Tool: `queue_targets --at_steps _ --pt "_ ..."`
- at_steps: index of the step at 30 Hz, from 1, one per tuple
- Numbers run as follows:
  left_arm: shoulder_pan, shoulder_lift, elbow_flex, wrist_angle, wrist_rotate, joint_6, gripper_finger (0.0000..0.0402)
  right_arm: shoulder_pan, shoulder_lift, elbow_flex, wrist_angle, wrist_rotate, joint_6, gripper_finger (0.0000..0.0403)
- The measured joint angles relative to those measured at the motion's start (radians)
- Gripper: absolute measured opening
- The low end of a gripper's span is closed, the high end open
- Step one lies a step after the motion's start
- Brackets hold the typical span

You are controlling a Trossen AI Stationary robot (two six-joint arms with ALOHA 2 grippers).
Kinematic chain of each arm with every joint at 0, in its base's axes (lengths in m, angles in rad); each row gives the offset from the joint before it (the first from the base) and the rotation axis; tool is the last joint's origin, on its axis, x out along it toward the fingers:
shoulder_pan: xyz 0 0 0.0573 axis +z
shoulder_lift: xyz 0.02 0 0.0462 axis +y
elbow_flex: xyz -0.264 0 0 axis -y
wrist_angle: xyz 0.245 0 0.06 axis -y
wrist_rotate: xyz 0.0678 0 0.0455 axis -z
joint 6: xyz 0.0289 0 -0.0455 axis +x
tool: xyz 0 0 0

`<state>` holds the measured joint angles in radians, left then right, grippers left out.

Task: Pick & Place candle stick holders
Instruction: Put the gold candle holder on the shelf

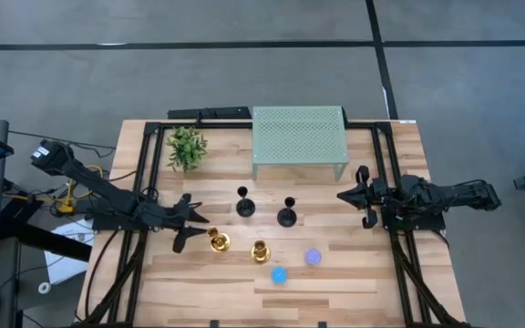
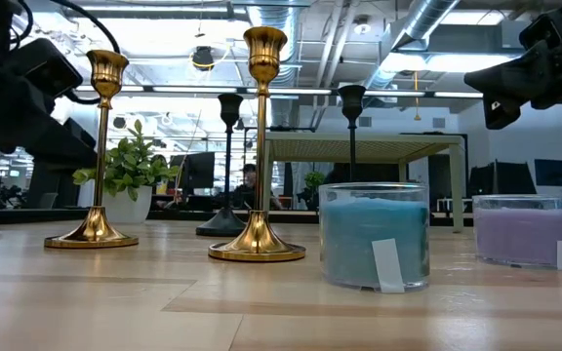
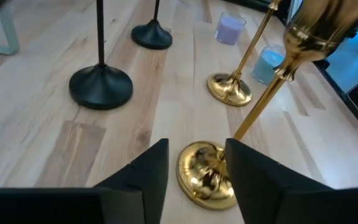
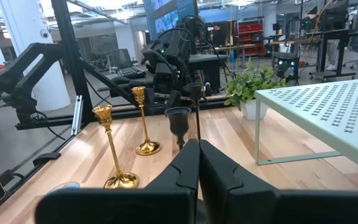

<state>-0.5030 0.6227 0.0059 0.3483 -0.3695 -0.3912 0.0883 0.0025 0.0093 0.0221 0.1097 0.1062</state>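
Note:
Two gold candlestick holders (image 1: 219, 241) (image 1: 261, 251) and two black ones (image 1: 244, 205) (image 1: 287, 216) stand upright on their round bases in the middle of the table. My left gripper (image 1: 192, 230) is open, low over the table, just left of the left gold holder. In the left wrist view its fingers (image 3: 151, 171) stand on either side of that holder's base (image 3: 207, 177), apart from it. My right gripper (image 1: 344, 195) is shut and empty, to the right of the black holders, pointing at them (image 4: 179, 121).
A green perforated rack (image 1: 299, 137) stands at the far middle, with a potted plant (image 1: 186, 146) to its left. A blue candle jar (image 1: 279, 274) and a purple one (image 1: 313, 258) sit near the gold holders, toward the near edge. Bare wood lies along the near edge.

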Motion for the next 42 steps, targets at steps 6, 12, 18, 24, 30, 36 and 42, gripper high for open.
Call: queue_targets --at_steps 6,12,18,24,30,36,42 --pt "-0.001 0.156 0.000 0.133 0.000 0.000 0.0165 0.000 0.000 0.000 0.000 0.000 0.000 0.0000" --pt "-0.001 0.333 0.000 0.326 0.056 0.000 0.0144 0.000 0.000 0.000 0.000 0.000 0.000 0.0000" --pt "-0.001 0.473 0.000 0.467 0.056 -0.008 0.0132 0.000 0.000 0.000 0.000 0.000 -0.001 0.0000" --pt "-0.001 0.555 0.000 0.605 0.068 -0.007 0.0136 0.000 0.000 0.000 0.000 0.000 -0.001 0.0000" --pt "-0.001 0.611 0.013 0.668 0.087 -0.009 0.0143 0.000 0.000 0.000 0.000 0.000 -0.001 0.0000" --pt "-0.001 0.664 0.050 0.669 0.094 -0.007 0.0148 0.000 0.000 0.000 0.000 0.000 -0.001 0.0000" --pt "-0.001 0.734 0.074 0.668 0.094 -0.006 0.0132 0.000 0.000 0.000 0.000 0.000 -0.001 0.0000"
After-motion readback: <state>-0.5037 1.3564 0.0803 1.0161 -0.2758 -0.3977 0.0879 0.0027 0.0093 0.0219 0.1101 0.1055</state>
